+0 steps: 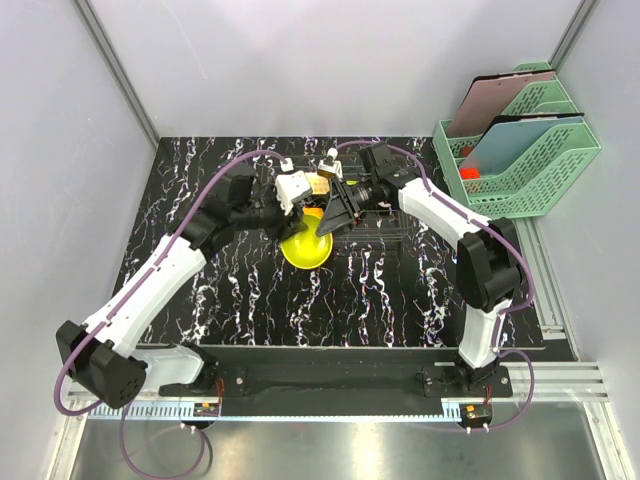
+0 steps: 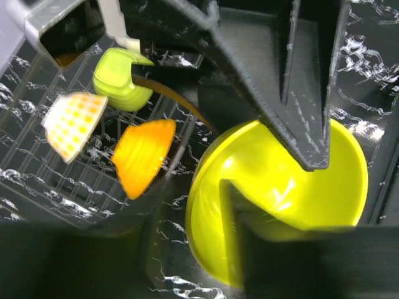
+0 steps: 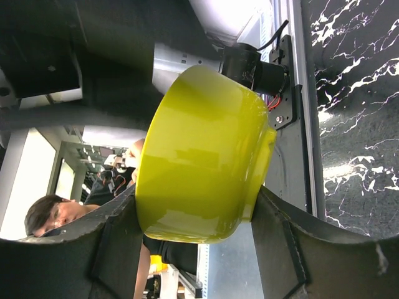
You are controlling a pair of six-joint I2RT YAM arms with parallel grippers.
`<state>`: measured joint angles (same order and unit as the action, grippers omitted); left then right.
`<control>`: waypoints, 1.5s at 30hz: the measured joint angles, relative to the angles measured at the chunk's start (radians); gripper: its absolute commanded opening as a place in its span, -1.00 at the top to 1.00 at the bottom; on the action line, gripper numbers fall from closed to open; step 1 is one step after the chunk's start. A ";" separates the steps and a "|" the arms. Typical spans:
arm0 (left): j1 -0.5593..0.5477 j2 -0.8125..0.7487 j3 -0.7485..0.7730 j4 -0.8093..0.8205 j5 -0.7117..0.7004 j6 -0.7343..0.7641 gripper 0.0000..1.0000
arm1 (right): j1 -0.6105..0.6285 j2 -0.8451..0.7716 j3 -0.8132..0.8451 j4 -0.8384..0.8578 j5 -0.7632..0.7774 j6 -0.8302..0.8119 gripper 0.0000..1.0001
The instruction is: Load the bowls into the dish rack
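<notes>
The right claw (image 3: 194,190) is clenched on the yellow bowl (image 3: 206,124), one finger pressed to each side of its glossy wall, with the bowl roughly upright and held off the table. The left claw (image 2: 190,249) crowds in from the other side. Its blurred fingers seem to straddle the bowl's rim, but it cannot be told whether they are closed on it.

Just beside the bowl lies the wire rack (image 2: 37,180), where a lime bowl (image 2: 121,78), a checked cream bowl (image 2: 72,124) and an orange bowl (image 2: 146,156) lean on edge.

The slick curved plastic could slip or twist out of the pinch. If both claws grip or pull at once, the bowl may pop free. With the arms this close, the fingers could collide. Swinging the yellow bowl in low might knock over the orange bowl or catch a wire.
</notes>
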<state>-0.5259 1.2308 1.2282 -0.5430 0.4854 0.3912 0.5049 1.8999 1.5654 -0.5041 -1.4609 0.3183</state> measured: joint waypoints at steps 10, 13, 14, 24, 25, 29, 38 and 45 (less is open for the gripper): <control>0.103 -0.009 0.000 0.022 0.006 -0.018 -0.98 | -0.005 0.000 -0.007 0.059 0.000 0.046 1.00; 0.210 -0.037 -0.002 0.024 0.045 -0.038 -0.98 | -0.025 0.000 0.000 0.067 0.013 0.044 1.00; 0.246 -0.055 -0.011 0.029 0.051 -0.036 -0.98 | -0.036 0.000 0.010 0.047 0.033 0.028 1.00; 0.467 -0.226 -0.202 0.039 0.100 -0.036 -0.98 | -0.132 0.027 0.316 -0.355 0.573 -0.351 1.00; 0.470 -0.230 -0.219 0.038 0.106 -0.037 -0.98 | -0.129 0.028 0.316 -0.370 0.648 -0.362 1.00; 0.476 -0.255 -0.276 0.038 0.118 -0.045 -0.98 | -0.121 0.032 0.302 -0.388 0.941 -0.403 1.00; 0.480 -0.296 -0.306 0.056 0.142 -0.075 -0.98 | -0.121 0.032 0.273 -0.386 1.421 -0.500 1.00; 0.481 -0.309 -0.335 0.076 0.148 -0.095 -0.98 | -0.080 0.044 0.201 -0.374 1.633 -0.579 1.00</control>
<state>-0.0452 0.9222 0.8932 -0.4675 0.6338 0.2962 0.4252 1.9438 1.7664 -0.8783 0.1726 -0.2611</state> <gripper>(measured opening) 0.988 0.668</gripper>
